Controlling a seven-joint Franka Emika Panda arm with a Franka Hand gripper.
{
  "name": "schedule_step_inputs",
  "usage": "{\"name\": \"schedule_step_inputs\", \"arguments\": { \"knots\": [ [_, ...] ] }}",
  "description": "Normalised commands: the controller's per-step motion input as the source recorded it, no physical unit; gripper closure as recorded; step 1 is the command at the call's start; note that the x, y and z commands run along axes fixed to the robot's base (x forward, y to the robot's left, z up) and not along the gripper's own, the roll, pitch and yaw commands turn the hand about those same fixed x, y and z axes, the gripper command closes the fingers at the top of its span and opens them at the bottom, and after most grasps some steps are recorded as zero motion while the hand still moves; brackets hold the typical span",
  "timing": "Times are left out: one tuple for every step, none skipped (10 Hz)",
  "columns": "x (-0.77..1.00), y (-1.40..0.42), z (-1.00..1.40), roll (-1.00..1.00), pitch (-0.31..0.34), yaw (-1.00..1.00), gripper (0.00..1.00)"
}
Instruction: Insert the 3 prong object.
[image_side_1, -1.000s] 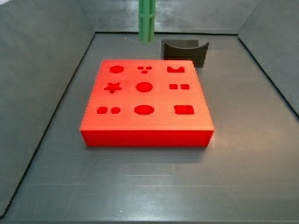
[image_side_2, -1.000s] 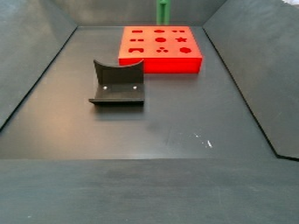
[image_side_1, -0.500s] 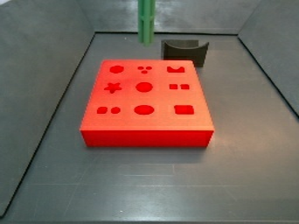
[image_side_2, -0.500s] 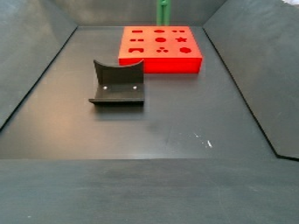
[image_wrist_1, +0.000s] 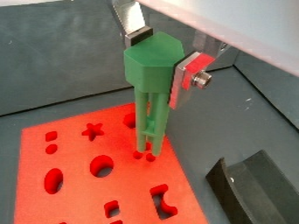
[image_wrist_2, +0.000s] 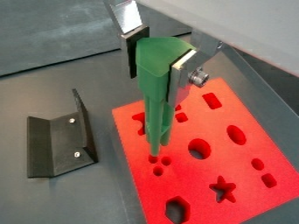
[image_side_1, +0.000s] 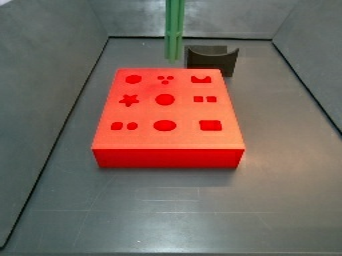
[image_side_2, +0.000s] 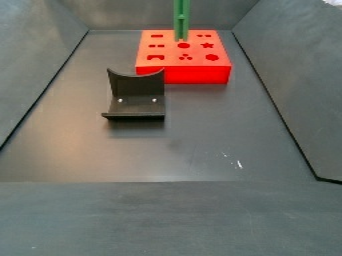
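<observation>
My gripper (image_wrist_1: 165, 58) is shut on the hexagonal head of the 3 prong object (image_wrist_1: 149, 96), a bright green stick of thin parallel rods that hangs upright. It also shows in a wrist view (image_wrist_2: 159, 92). Its prong tips hang a little above the three small holes (image_wrist_2: 159, 165) in the red block (image_wrist_2: 239, 162). They have not entered. In both side views only the stick (image_side_1: 174, 32) (image_side_2: 181, 20) shows, over the hole trio (image_side_1: 164, 79) at one end of the red block (image_side_1: 167, 145) (image_side_2: 187, 70). The gripper itself is out of frame there.
The red block (image_wrist_1: 70, 188) has several other shaped holes: star, circles, squares, hexagon. The fixture (image_side_1: 211, 59) (image_side_2: 134, 95) stands on the floor close to the block; it also shows in both wrist views (image_wrist_1: 251, 188) (image_wrist_2: 59, 144). Grey bin walls slope up all round.
The green stick has come down and shifted slightly sideways, ending right over the three small holes. The block and the fixture have not moved.
</observation>
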Motion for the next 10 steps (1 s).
{"name": "schedule_step_inputs", "arguments": {
  "knots": [
    [0.00,-0.17,-0.32,-0.03,-0.117,0.00,1.00],
    [0.00,-0.08,-0.31,0.00,-0.101,0.00,1.00],
    [0.00,0.00,-0.33,0.00,-0.083,0.05,1.00],
    [-0.03,0.00,-0.30,0.00,-0.076,0.09,1.00],
    [-0.15,0.03,-0.23,0.00,-0.097,0.10,1.00],
    [-0.11,0.02,-0.27,0.00,-0.093,0.00,1.00],
    [-0.09,0.06,-0.29,0.00,-0.091,0.00,1.00],
    [-0.12,0.15,-0.22,0.00,-0.063,0.00,1.00],
    [-0.02,0.15,-0.10,0.00,-0.033,0.00,1.00],
    [0.00,0.15,0.00,0.00,0.000,0.00,1.00]
  ]
}}
